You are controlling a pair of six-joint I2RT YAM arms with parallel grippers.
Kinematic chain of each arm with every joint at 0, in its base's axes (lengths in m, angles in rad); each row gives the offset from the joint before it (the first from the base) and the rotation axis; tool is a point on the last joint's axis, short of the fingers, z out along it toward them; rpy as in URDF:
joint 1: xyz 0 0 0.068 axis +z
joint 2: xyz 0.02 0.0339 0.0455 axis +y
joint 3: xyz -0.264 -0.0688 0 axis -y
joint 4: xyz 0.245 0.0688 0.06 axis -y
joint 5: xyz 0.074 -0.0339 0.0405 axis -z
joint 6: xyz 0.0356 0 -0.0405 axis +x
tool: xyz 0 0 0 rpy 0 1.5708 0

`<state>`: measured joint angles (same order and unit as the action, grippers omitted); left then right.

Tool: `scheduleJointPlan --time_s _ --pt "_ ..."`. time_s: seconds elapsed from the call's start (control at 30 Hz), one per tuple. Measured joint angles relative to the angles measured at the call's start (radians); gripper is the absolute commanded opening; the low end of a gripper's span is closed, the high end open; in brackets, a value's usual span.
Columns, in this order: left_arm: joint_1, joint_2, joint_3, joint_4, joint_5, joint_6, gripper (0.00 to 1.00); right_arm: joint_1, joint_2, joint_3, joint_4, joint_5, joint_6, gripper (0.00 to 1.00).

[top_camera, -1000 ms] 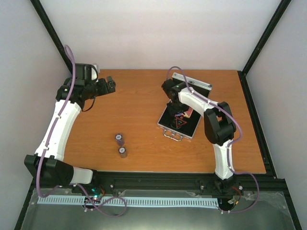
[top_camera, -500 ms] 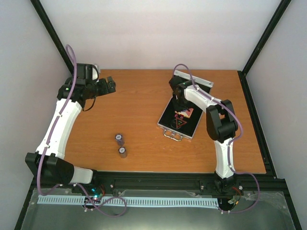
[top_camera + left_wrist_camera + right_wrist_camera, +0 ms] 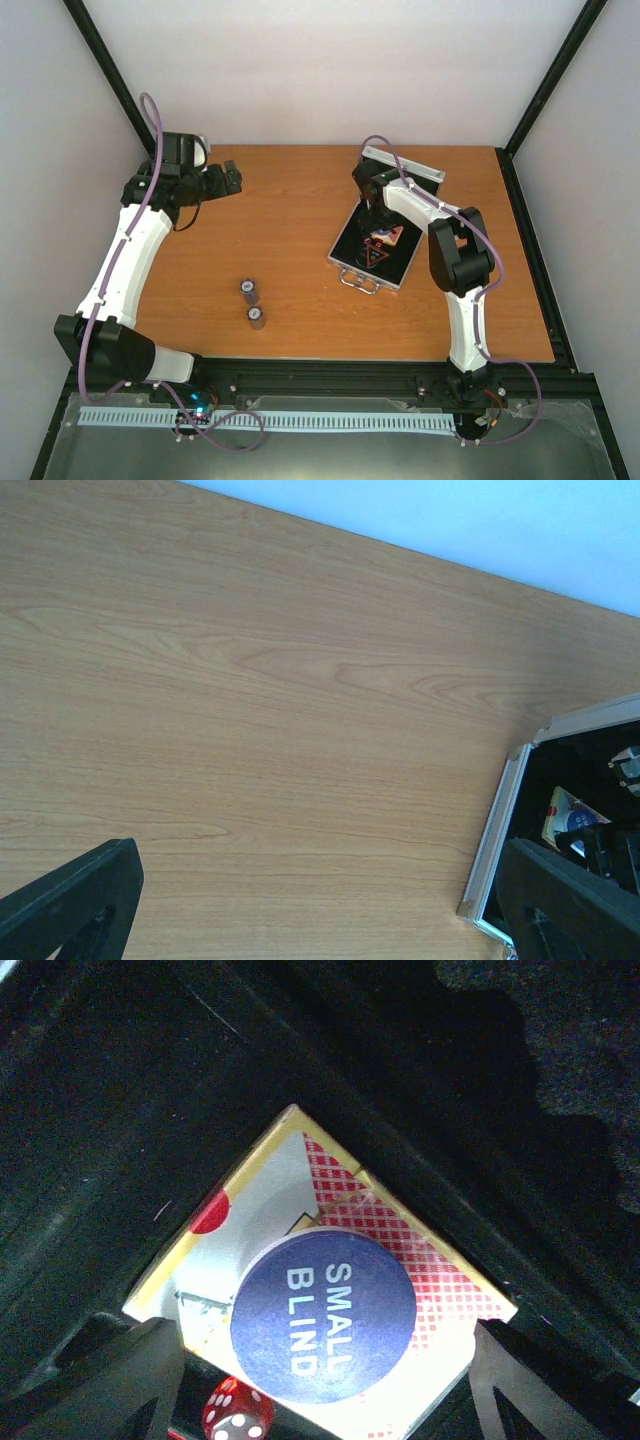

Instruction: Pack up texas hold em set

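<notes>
The silver case (image 3: 338, 255) lies open at the right middle of the table, black lining up, its lid (image 3: 402, 165) standing behind. My right gripper (image 3: 376, 215) hangs open just above its inside. In the right wrist view a blue "SMALL BLIND" token (image 3: 323, 1315) lies on the pink-red card box (image 3: 420, 1260), between my spread fingers (image 3: 140, 1380) and apart from them. A red die (image 3: 235, 1412) sits below it. A triangular token (image 3: 375, 257) lies in the case. Two dark chip stacks (image 3: 249, 290) (image 3: 257, 317) stand on the table. My left gripper (image 3: 232, 180) is open and empty at the far left.
The left wrist view shows bare wood under the left gripper (image 3: 318, 880), with the case's corner (image 3: 495, 865) at the right edge. Black frame posts stand at the table's far corners. The table's right edge (image 3: 530, 280) runs close to the right arm.
The right wrist shifted a little right over the case, uncovering more of the card box, then held almost still. The left arm barely moved.
</notes>
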<state>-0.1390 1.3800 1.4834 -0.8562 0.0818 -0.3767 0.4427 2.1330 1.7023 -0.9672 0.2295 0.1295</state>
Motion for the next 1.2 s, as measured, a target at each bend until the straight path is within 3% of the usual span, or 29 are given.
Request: scheduleJointPlan --time_s 0.4,0.93,1.2 --pt "0.000 -0.003 -0.006 -0.003 0.000 -0.001 1.00 0.076 -0.095 -0.001 -0.050 -0.060 -0.020 0.84" --pt "0.000 -0.031 0.072 -0.022 -0.012 -0.061 1.00 0.572 -0.193 -0.026 -0.105 -0.182 0.121 0.84" --pt "0.000 -0.082 0.123 -0.026 -0.023 -0.077 1.00 0.686 -0.121 0.192 -0.156 -0.242 0.147 0.82"
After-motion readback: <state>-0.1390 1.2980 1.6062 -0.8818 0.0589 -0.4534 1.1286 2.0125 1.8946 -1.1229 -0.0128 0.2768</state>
